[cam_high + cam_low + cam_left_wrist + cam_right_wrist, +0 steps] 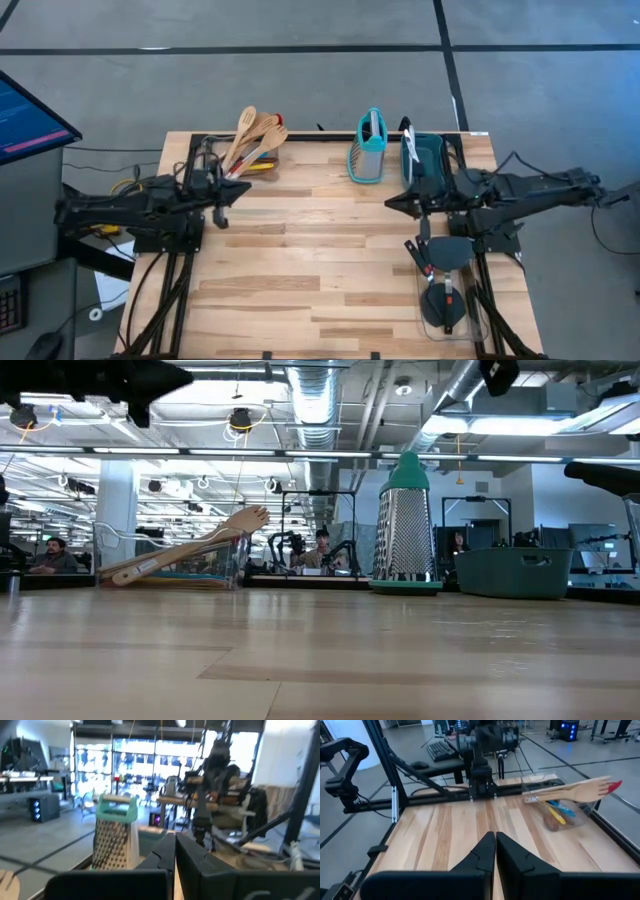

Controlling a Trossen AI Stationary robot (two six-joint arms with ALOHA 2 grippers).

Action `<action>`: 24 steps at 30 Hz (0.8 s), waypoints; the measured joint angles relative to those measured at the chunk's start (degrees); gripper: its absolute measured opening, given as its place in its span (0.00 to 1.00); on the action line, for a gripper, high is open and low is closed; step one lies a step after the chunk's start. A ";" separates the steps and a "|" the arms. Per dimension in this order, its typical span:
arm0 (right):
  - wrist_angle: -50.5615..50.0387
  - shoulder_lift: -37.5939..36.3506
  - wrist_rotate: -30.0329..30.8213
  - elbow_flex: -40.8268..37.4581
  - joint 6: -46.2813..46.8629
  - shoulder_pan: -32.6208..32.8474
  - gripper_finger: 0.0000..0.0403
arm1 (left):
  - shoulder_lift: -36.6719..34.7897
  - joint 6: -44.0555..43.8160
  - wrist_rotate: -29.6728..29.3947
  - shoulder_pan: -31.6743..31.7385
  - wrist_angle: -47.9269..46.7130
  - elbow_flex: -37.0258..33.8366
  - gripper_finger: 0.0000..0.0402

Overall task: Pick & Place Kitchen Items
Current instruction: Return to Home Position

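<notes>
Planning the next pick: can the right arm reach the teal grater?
Probably yes: the grater stands upright, apart from the teal bin, and bare table lies between it and the right gripper, its fingers shut.

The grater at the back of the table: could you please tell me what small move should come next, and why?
Probably open the right gripper and swing it toward the grater. It stands upright on the table beside the teal bin, and that shut, empty gripper is nearer than the left gripper.

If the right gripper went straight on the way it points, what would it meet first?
The right gripper, shut, points across the table at the left gripper opposite, likely the first contact. The clear bin of wooden spoons sits off-line.
</notes>
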 joint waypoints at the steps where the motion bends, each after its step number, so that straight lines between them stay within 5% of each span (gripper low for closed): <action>1: -0.19 -1.12 -0.01 -1.00 -0.11 0.00 0.02 | -1.50 0.07 0.00 -0.30 -0.68 0.00 0.00; 14: 1.71 -20.17 0.16 -14.13 3.71 0.00 0.02 | -20.69 1.40 -1.62 -1.04 -15.74 0.00 0.00; 24: 0.70 -32.88 -0.01 -17.23 2.15 0.01 0.02 | -20.73 -0.03 -1.62 -1.00 -18.91 0.00 0.00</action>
